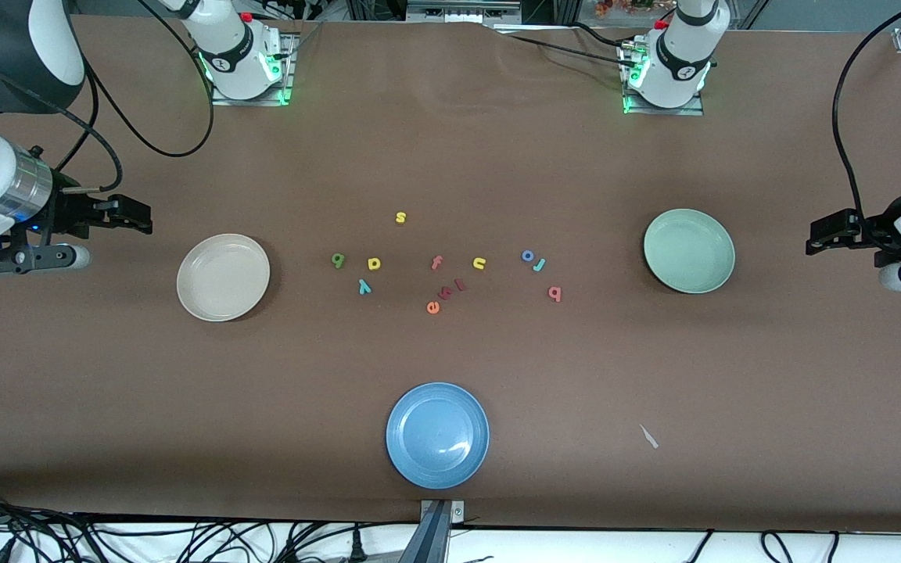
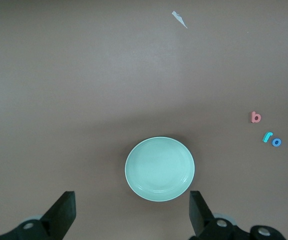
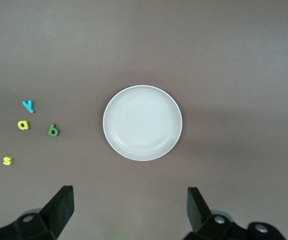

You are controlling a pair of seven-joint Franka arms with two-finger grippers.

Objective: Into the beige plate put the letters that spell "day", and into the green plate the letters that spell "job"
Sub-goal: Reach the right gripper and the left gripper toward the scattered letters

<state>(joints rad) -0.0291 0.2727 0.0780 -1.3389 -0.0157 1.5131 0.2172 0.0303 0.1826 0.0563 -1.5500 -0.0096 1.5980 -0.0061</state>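
The beige plate (image 1: pixel 223 277) (image 3: pixel 142 122) lies empty toward the right arm's end. Beside it, toward the table's middle, lie the green d (image 1: pixel 338 259) (image 3: pixel 53 130), yellow a (image 1: pixel 374 263) (image 3: pixel 23 124) and teal y (image 1: pixel 364 287) (image 3: pixel 28 105). The green plate (image 1: pixel 689 250) (image 2: pixel 160 168) lies empty toward the left arm's end, with the blue o (image 1: pixel 527 255) (image 2: pixel 276 142), teal j (image 1: pixel 540 264) (image 2: pixel 268 137) and pink b (image 1: pixel 554 293) (image 2: pixel 255 117) beside it. My right gripper (image 1: pixel 141 217) (image 3: pixel 130 212) hangs open and empty near the beige plate. My left gripper (image 1: pixel 818 237) (image 2: pixel 132 215) hangs open and empty near the green plate.
A blue plate (image 1: pixel 437 435) sits near the front edge. Between the two letter groups lie a yellow s (image 1: pixel 400 217), pink f (image 1: pixel 436 263), yellow u (image 1: pixel 479 263), orange e (image 1: pixel 432 307) and two red letters (image 1: pixel 452 289). A white scrap (image 1: pixel 648 436) lies nearer the camera than the green plate.
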